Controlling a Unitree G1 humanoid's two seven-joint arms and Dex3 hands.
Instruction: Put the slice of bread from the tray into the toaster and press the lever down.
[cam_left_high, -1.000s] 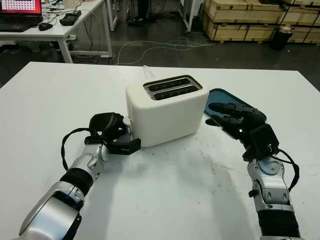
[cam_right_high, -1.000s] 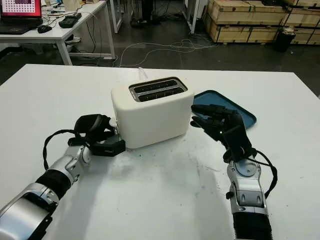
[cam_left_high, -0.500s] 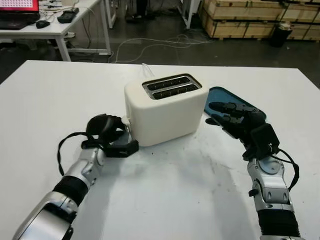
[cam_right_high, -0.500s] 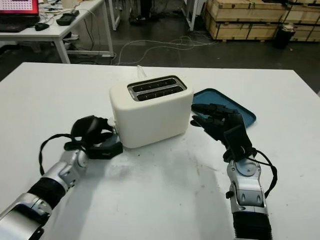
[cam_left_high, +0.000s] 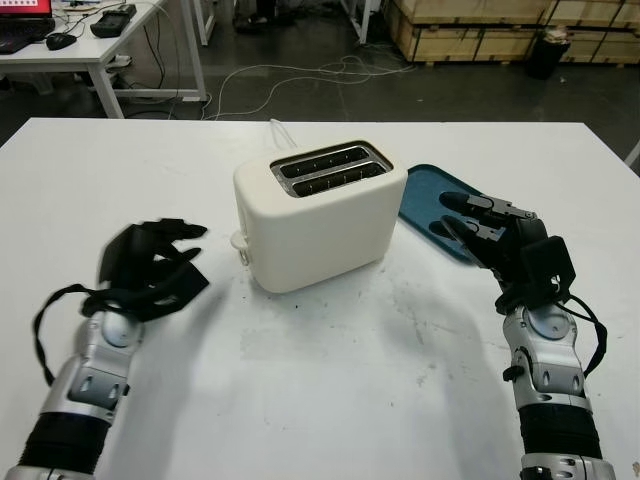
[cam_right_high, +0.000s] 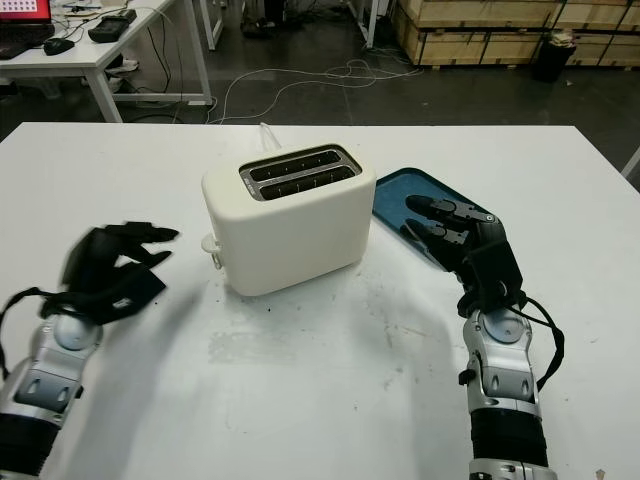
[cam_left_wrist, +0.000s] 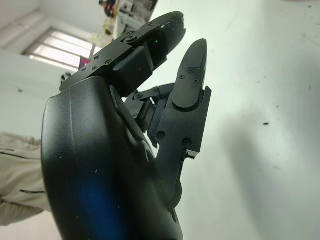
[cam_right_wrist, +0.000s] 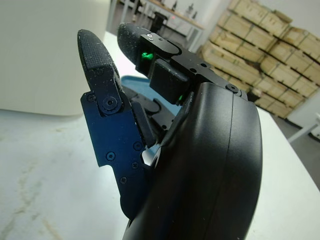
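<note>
A cream two-slot toaster (cam_left_high: 320, 215) stands in the middle of the white table (cam_left_high: 330, 390). Its slots (cam_left_high: 330, 167) are dark and I cannot make out bread in them. The lever knob (cam_left_high: 239, 240) sits in the lower half of the toaster's left end. To the right lies a blue tray (cam_left_high: 424, 199), its visible part bare. My left hand (cam_left_high: 185, 258) is open, a hand's width left of the lever and apart from it. My right hand (cam_left_high: 468, 215) is open over the tray's near edge, beside the toaster (cam_right_wrist: 45, 50).
A white cord (cam_left_high: 276, 131) runs from behind the toaster. Beyond the table are a desk (cam_left_high: 90, 45) at the far left, floor cables (cam_left_high: 300, 75) and wooden crates (cam_left_high: 480, 30). A person's beige sleeve (cam_left_wrist: 17, 175) appears in the left wrist view.
My left hand has drawn back leftward from the toaster's lever and opened. The right hand has shifted slightly right over the tray. The toaster stays put.
</note>
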